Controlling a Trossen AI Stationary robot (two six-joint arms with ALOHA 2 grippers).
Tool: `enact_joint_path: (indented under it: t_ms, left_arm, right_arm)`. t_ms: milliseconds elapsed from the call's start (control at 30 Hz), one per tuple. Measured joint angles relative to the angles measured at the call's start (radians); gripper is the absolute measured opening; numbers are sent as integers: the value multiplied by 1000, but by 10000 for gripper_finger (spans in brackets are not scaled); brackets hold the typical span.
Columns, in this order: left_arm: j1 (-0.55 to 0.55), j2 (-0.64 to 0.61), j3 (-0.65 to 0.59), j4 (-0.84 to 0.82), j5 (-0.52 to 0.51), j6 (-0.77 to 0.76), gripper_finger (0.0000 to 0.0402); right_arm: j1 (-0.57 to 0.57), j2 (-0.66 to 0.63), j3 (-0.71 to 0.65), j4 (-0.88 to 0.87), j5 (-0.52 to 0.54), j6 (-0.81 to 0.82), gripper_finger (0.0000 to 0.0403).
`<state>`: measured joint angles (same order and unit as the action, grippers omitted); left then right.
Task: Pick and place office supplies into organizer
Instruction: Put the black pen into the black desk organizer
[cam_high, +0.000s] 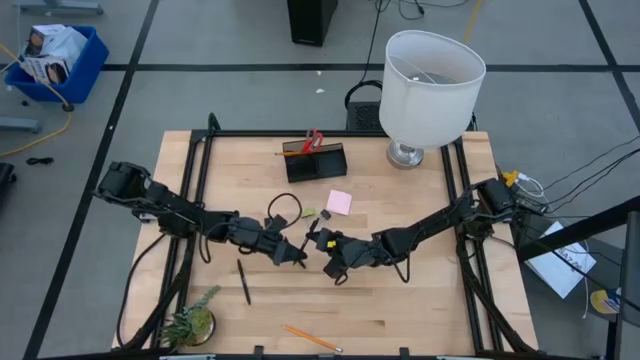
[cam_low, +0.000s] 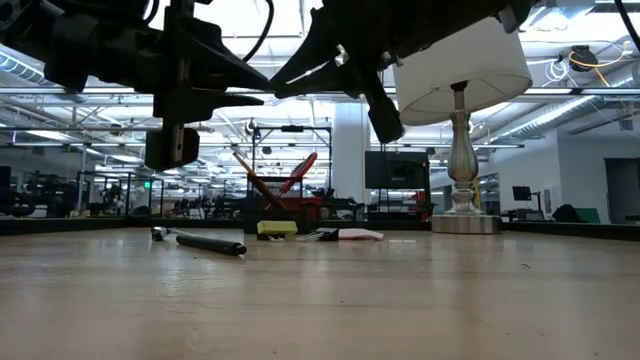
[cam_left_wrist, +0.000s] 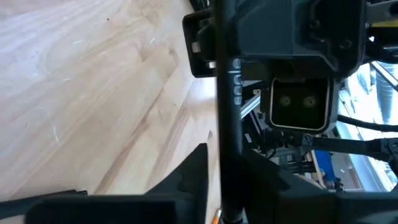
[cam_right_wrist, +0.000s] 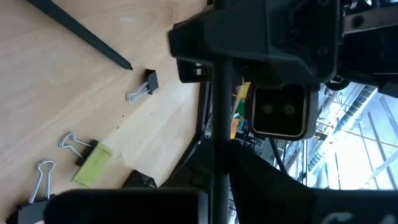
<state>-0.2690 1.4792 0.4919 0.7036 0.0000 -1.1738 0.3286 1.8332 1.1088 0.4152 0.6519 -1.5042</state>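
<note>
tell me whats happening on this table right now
Two robot arms meet over the middle of the wooden table, the left gripper and the right gripper tip to tip with a black pen between them, raised off the wood. It looks like a handover, though which one is gripping it isn't clear. The black organizer at the back already holds the red-handled scissors and a pencil. Another pen, an orange pencil, a pink sticky-note pad, an eraser and binder clips still lie loose.

Even, bright overhead light; soft shadows under the arms on the tabletop. Wrist views blur close up; far ceiling lights glare.
</note>
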Motion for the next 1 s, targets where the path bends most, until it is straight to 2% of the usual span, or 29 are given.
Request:
enact_joint_path:
  t_ms: [167,367,633,867,933,1000]
  left_arm:
    - [1,-1,0,-18,26,18,32]
    - [-8,-1,0,-30,18,65,32]
    - [-16,-1,0,-27,0,103,32]
    - [-36,1,-3,-38,-77,192,32]
    - [-44,0,-3,-39,-115,218,32]
    - [-48,0,-2,-38,-144,247,32]
  right_arm:
    - [1,0,0,-2,1,20,29]
    - [4,-3,0,6,46,49,75]
    - [13,-33,-1,19,220,81,138]
    - [42,-166,-1,-31,315,311,161]
    - [49,-227,-13,-50,332,443,161]
    - [49,-291,-42,-66,293,613,160]
